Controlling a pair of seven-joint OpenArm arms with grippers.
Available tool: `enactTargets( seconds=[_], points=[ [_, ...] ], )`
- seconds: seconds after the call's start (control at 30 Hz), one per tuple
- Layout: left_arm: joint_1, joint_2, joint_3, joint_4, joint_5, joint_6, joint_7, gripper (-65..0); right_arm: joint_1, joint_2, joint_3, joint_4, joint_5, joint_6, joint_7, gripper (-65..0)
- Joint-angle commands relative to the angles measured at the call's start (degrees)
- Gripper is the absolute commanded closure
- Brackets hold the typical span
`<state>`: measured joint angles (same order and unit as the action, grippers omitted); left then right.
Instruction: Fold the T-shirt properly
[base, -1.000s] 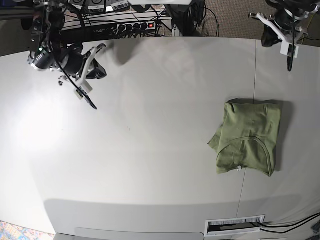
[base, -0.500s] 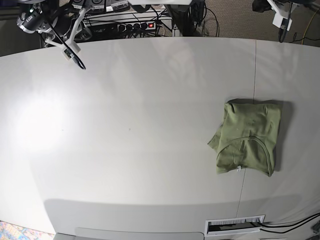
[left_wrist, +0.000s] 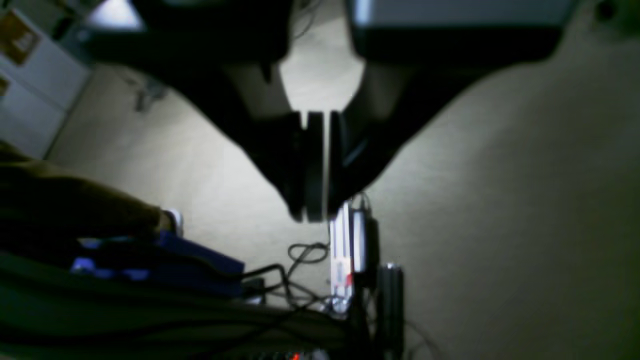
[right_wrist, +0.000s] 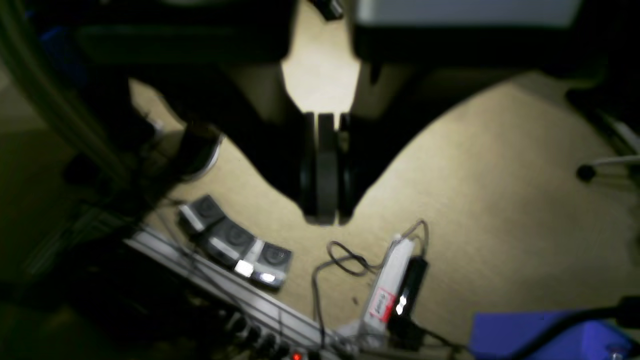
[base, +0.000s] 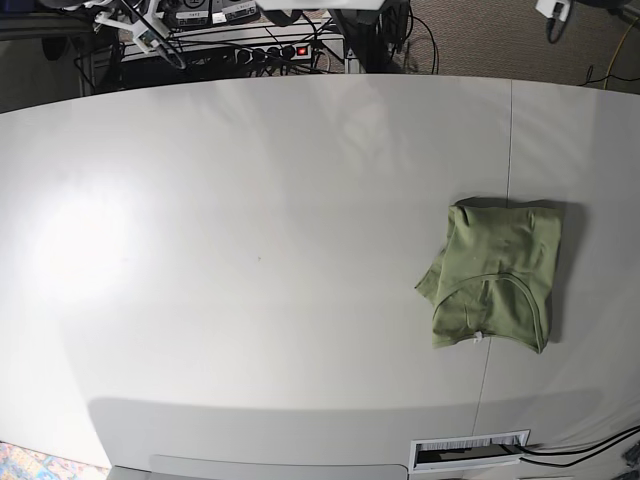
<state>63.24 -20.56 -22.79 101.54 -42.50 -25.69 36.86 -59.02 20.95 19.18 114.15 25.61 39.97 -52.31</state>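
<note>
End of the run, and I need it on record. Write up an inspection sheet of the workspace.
Surface: wide white table, one seam running down its right side.
Job's things: sage-green short-sleeved cotton T-shirt lies folded into a compact rectangle on the table's right part, small white tag at the near edge, one flap sticking out on its left.
Clutter: nothing seen on the table.
Grippers: left gripper shut, empty, over carpet; right gripper shut, empty, over carpet.
Cables: black power strip and tangled leads behind the far edge; cable at the near right corner.
Surroundings: beige carpet, grey foot pedals.
</note>
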Motion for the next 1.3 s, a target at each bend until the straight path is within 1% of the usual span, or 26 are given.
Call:
enactTargets(
  seconds=[0.0,0.07,0.1,0.23,0.37,0.5,0.57,0.67,0.77,0.83,0.9,0.97,1.0,1.07,1.13,1.17,1.2,1.27],
  points=[
    [0.1,-0.4,0.9,-1.6,-0.1,-0.4,-1.1,0.0,-0.9,0.5,-0.6,-1.9,-0.8,0.0,2.1,0.0],
    [-2.5,-0.4,3.5,-6.1,1.5,-0.4,-3.4,0.0,-0.5,0.5,-2.9,-7.4,-3.9,0.0,7.8,0.0],
    [-4.0,-0.4,4.9,-8.3,3.0,-0.3,-4.7,0.0,0.3,0.5,-4.2,-10.1,-5.4,0.0,9.6,0.0],
    [-10.1,-0.4,10.6,-17.3,8.2,-0.3,-9.6,0.0,6.7,0.5,-10.4,-21.3,-11.0,0.0,11.9,0.0],
    [-16.1,-0.4,15.8,-26.1,9.6,0.0,-13.0,0.0,15.0,0.5,-15.7,-34.5,-13.0,0.0,16.5,0.0],
    [-21.6,0.3,19.4,-34.1,9.7,3.8,-16.2,0.0,23.9,0.2,-20.2,-48.2,-14.2,-0.2,21.2,0.0],
    [-24.2,1.7,19.8,-37.8,11.7,5.3,-18.3,0.0,27.9,-0.9,-21.8,-55.1,-16.0,-4.0,23.2,0.0],
    [-27.8,4.1,19.8,-43.2,15.5,5.7,-20.7,0.0,33.4,-3.7,-23.4,-65.0,-18.8,-8.8,26.7,0.0],
    [-31.0,6.4,19.8,-48.1,18.6,5.7,-21.7,0.0,37.8,-6.8,-24.1,-73.3,-22.3,-11.2,30.5,0.0],
    [-32.8,7.6,19.8,-51.3,20.6,5.7,-23.7,0.0,39.8,-8.7,-24.1,-77.4,-25.3,-13.1,34.0,0.0],
    [-34.3,8.5,19.8,-54.6,22.3,5.8,-26.6,0.0,41.3,-10.3,-24.1,-80.8,-27.4,-17.0,37.9,0.0],
    [-35.7,9.1,19.8,-57.6,23.9,6.1,-28.7,0.0,42.5,-11.6,-24.1,-83.3,-28.8,-21.5,40.3,0.0],
    [-36.3,9.4,19.8,-59.0,24.6,7.0,-29.1,0.0,43.0,-12.1,-24.1,-84.4,-29.2,-23.4,40.8,0.0],
    [-37.3,9.8,19.8,-61.7,25.6,8.8,-30.7,0.0,44.0,-12.7,-24.1,-86.1,-29.3,-25.5,41.3,0.0],
    [-37.8,10.1,19.8,-64.2,26.9,10.7,-34.7,0.0,44.3,-12.9,-24.1,-86.7,-29.3,-26.9,42.1,0.0],
    [-38.0,10.4,19.8,-65.3,27.9,11.5,-36.9,0.0,44.5,-12.9,-24.1,-86.7,-29.3,-28.3,42.2,0.0],
    [-38.2,10.6,19.8,-66.3,28.7,12.1,-38.8,0.0,44.6,-12.9,-24.1,-86.7,-29.2,-30.2,42.2,0.0],
    [-38.6,11.2,19.8,-68.0,30.0,13.1,-39.9,0.0,44.6,-12.9,-24.1,-86.7,-28.7,-34.3,42.1,0.0]
  ],
)
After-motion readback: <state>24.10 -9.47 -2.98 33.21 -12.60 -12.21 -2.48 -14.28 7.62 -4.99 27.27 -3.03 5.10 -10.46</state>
